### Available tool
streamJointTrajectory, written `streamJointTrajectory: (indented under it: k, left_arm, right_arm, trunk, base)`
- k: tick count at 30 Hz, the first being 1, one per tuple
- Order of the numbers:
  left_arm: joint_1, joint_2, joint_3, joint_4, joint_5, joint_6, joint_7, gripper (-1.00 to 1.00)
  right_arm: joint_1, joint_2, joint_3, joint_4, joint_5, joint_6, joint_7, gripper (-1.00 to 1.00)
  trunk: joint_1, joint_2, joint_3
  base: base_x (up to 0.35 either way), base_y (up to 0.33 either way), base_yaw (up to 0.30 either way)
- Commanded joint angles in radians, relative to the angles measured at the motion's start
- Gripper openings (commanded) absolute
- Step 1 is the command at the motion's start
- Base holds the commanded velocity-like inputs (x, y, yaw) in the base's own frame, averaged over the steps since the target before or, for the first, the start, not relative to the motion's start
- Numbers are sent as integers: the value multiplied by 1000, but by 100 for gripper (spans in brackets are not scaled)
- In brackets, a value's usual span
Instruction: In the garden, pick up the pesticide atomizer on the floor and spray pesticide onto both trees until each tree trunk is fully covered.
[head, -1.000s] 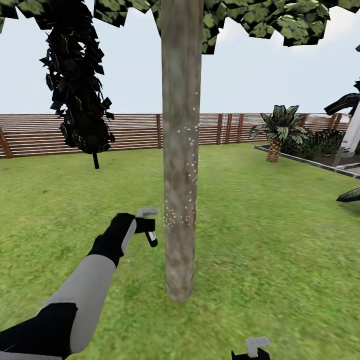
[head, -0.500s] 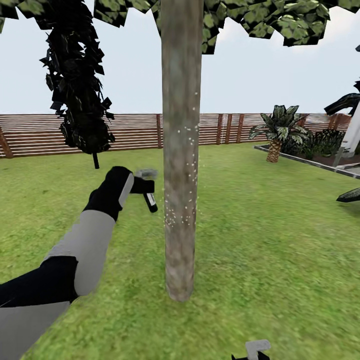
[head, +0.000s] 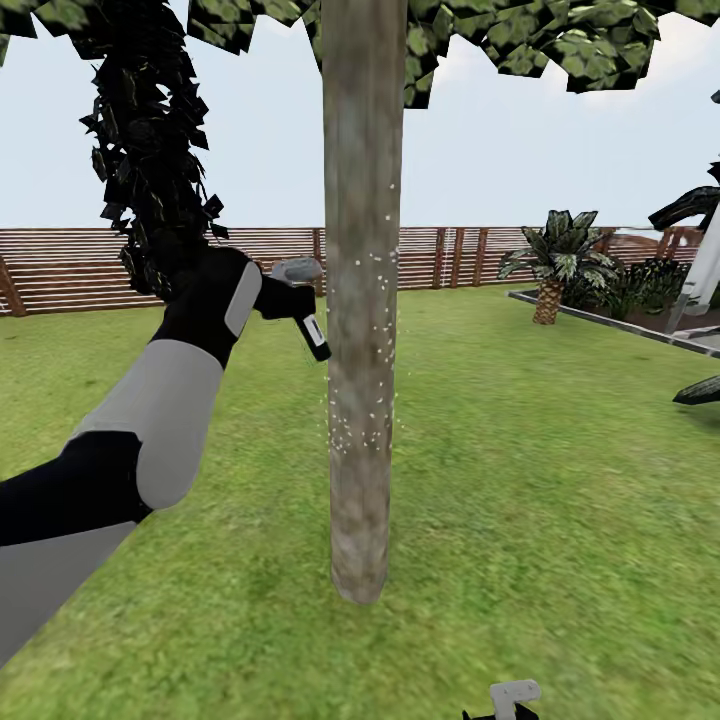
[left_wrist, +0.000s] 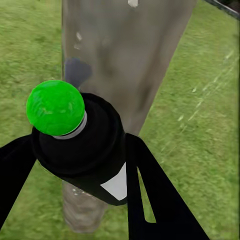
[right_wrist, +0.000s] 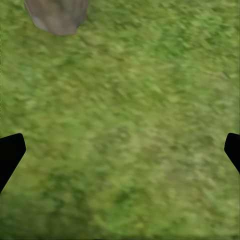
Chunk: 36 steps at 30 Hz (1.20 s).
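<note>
Lawn (head: 560, 480): green grass across the head view; right wrist view adds a close patch of it with the trunk's base at one edge.
Fence (head: 60, 268): brown slats along the far side of the lawn, head view only.
Tree trunk (head: 362, 300): upright grey-brown column, centre of head view, canopy above. Left wrist view gives its bark close up, just beyond the bottle.
Pesticide (head: 360, 425): white specks scattered over the trunk's middle stretch, densest in a band low down, sparser higher up. Left wrist view picks up a few pale specks on the bark and over the grass.
Left gripper (head: 285, 300): raised just left of the trunk, about level with the fence. Fingers clamped on the pesticide atomizer (head: 310, 330).
Pesticide atomizer: dark bottle with white label hangs tilted below the gripper's pale bracket, close to the trunk; contact cannot be told. Left wrist view shows the bottle body seated between the two black fingers (left_wrist: 160, 200), one on each side, with a green ball on top that the head view hides.
Right gripper (right_wrist: 120, 150): fingertips at opposite edges of the right wrist view, spread wide, nothing between, grass beneath.
</note>
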Motion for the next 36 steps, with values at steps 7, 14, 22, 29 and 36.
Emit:
streamJointTrajectory:
  k: [7, 14, 22, 29, 36]
  left_arm:
    - [-132, -1, 6, 23, 10, 6, 1, -100]
    - [-191, -3, 5, 23, 10, 8, 1, -100]
    - [-253, -3, 6, 24, 11, 9, 0, -100]
    - [-284, -4, 7, 24, 12, 17, 0, -100]
    - [-305, -27, 8, 162, 14, 20, 1, -100]
  right_arm:
    - [-1, 0, 2, 1, 10, -1, -7, 100]
    - [-1, 0, 2, 1, 10, -1, -7, 100]
    - [-1, 0, 2, 1, 10, -1, -7, 100]
    - [-1, 0, 2, 1, 10, -1, -7, 100]
    - [-1, 0, 2, 1, 10, 0, -7, 100]
  trunk:
    - [1, -2, -2]
    - [1, -2, -2]
    - [1, -2, -2]
    - [1, -2, -2]
    - [1, -2, -2]
  base:
    - [0, 0, 0]
    - [0, 0, 0]
    - [0, 0, 0]
    - [0, 0, 0]
    - [0, 0, 0]
